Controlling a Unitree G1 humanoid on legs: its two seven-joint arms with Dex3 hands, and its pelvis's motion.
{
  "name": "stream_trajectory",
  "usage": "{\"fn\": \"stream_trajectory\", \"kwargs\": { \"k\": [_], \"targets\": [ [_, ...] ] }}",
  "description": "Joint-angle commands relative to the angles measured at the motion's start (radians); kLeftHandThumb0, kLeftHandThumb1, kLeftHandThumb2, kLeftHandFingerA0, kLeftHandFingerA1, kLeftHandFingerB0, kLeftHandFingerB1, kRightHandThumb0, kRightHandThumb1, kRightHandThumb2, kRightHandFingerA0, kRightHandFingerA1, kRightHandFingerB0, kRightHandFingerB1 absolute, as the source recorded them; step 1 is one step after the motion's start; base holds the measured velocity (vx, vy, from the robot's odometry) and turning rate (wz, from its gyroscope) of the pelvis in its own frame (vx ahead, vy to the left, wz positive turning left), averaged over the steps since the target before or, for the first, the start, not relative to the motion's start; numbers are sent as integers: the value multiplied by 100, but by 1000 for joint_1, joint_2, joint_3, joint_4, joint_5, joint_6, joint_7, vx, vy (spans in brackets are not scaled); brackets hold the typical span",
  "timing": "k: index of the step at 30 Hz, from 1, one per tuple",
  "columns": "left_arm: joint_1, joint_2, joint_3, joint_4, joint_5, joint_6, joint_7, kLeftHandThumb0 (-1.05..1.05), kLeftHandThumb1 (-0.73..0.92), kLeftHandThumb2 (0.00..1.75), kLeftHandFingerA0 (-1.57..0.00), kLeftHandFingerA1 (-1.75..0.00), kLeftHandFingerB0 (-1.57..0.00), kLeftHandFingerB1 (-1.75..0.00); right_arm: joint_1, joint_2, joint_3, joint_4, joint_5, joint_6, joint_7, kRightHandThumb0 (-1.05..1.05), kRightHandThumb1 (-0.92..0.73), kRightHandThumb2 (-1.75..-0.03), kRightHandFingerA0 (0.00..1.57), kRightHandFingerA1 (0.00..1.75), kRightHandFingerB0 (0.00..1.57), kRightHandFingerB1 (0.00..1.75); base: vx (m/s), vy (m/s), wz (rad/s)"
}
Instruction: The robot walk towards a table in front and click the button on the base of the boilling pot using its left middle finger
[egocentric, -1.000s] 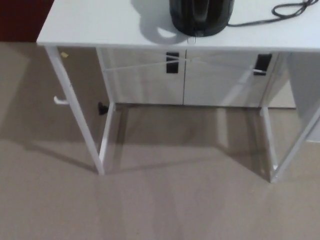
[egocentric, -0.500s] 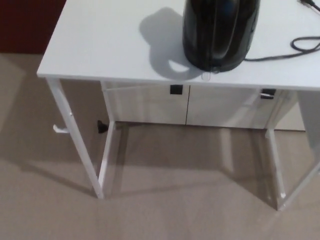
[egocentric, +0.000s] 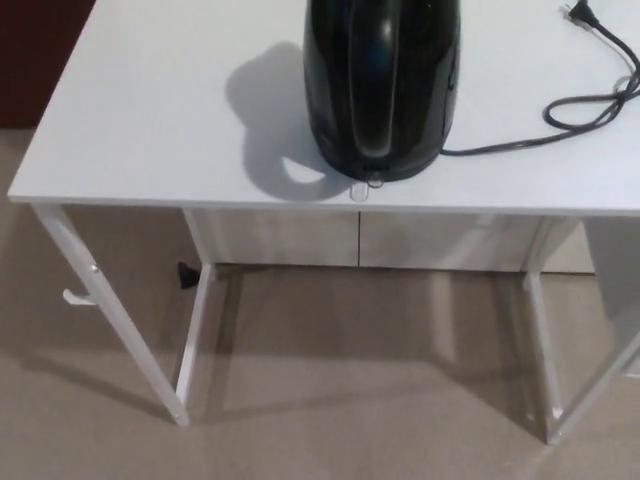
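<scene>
No readable text, labels or nos. anywhere in view.

pot (egocentric: 382, 85) on table (egocentric: 150, 120), near front edge

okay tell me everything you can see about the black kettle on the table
The black kettle looks like glossy plastic and stands upright on the white table, close to its front edge; its top is cut off by the frame. A handle runs down its near side. A small clear switch tab sticks out at its base. A dark power cord trails away from its base and loops on the tabletop. Nothing else touches it.
</scene>
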Motion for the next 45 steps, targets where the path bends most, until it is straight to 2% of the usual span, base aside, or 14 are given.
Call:
{"fn": "stream_trajectory", "kwargs": {
  "k": [1, 14, 15, 17, 18, 19, 32, 45],
  "targets": [
    [-2, 18, 6, 12, 4, -14, 3, -54, 46, 78, -57, -52, -38, -46, -4, -6, 5, 2, -6, -2, 3, -28, -54, -56, 65, 46, 51, 43, 193, 165, -24],
    [-7, 23, 4, -5, 12, -17, 19, -55, 46, 79, -58, -53, -38, -46, -11, -6, 11, -11, -8, 2, -6, -29, -55, -56, 67, 45, 52, 43, 48, -41, 8],
    [-7, 22, 2, -7, 14, -16, 21, -55, 46, 79, -58, -53, -38, -46, -10, -9, 13, -14, -12, 4, -9, -38, -46, -70, 63, 54, 48, 51, 74, -261, -3],
    [-7, 21, 2, -10, 13, -16, 21, -54, 46, 78, -59, -53, -38, -46, -13, -10, 11, -18, -7, 10, -5, -37, -46, -70, 63, 54, 48, 51, 96, -179, 15],
    [-9, 22, 3, -12, 12, -14, 21, -54, 46, 78, -58, -53, -38, -46, -18, -9, 13, -13, -8, 11, -7, -28, -55, -56, 66, 46, 52, 43, 113, -237, 7],
    [-11, 22, 3, -12, 11, -12, 19, -55, 46, 79, -58, -53, -38, -46, -21, -10, 15, -12, -11, 14, -9, -38, -46, -70, 61, 54, 48, 51, 73, -212, -6],
    [-23, 25, 3, -14, 10, -2, 6, -54, 47, 78, -56, -52, -36, -45, -22, -17, 27, -23, -26, -2, -17, -38, -45, -70, 62, 55, 49, 52, 128, -3, 2],
    [-44, 28, 8, -20, 3, 5, 2, -57, 46, 80, -56, -53, -37, -46, -54, -23, 41, -19, -37, 27, -6, -41, -46, -72, 60, 53, 48, 51, 50, -50, 2]
  ]
}}
